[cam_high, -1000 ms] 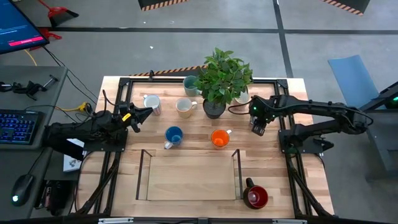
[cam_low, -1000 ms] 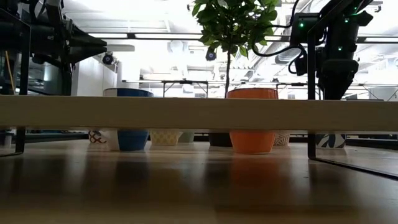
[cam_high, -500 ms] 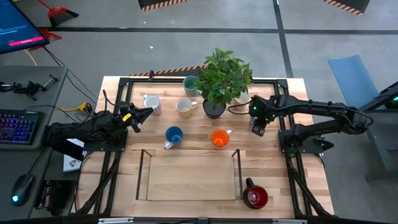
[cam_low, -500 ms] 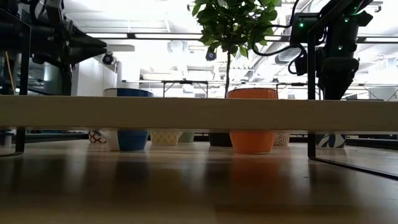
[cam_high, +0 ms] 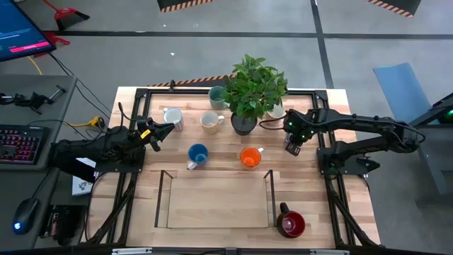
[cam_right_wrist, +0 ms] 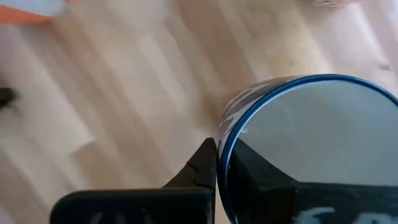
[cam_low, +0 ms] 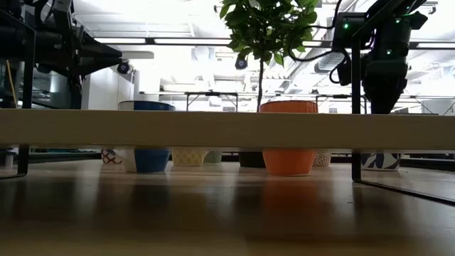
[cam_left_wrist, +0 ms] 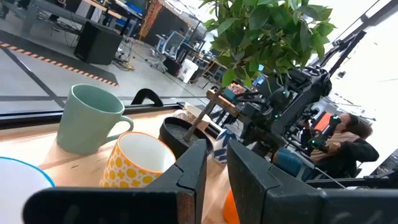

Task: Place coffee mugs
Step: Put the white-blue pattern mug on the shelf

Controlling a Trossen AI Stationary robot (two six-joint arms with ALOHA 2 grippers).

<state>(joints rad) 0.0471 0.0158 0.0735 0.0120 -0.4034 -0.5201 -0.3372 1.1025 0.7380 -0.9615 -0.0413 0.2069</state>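
Observation:
My right gripper (cam_high: 291, 146) points down at the table's right, shut on a white mug with a blue rim (cam_right_wrist: 311, 130). In the high view the gripper hides that mug. In the low view the mug's patterned base (cam_low: 377, 161) stands on the table. The other coffee mugs stand on the table: teal green (cam_high: 216, 95), white patterned (cam_high: 172, 117), cream (cam_high: 209, 121), blue (cam_high: 197, 154), orange (cam_high: 250, 157) and dark red (cam_high: 291, 224). My left gripper (cam_high: 161, 130) waits level at the table's left. Its fingers (cam_left_wrist: 214, 165) are slightly open with nothing between them. My right gripper pinches the mug's blue rim (cam_right_wrist: 221, 155) between its two fingers, one finger (cam_right_wrist: 255, 171) inside the mug and the other (cam_right_wrist: 200, 163) outside. The fingers come from above, pointing steeply down. The mug stands upright with its base on the table.
A dark pot with a leafy plant (cam_high: 244, 122) stands just left of my right gripper, with a white mug (cam_high: 276, 110) behind it. A low wooden platform between black rails (cam_high: 216, 202) takes up the near middle. A black frame (cam_high: 141, 92) runs around the table.
In the high view my right gripper's fingers have drawn together where it stands, shutting on the mug's rim. The mug's base has stayed where it was on the table.

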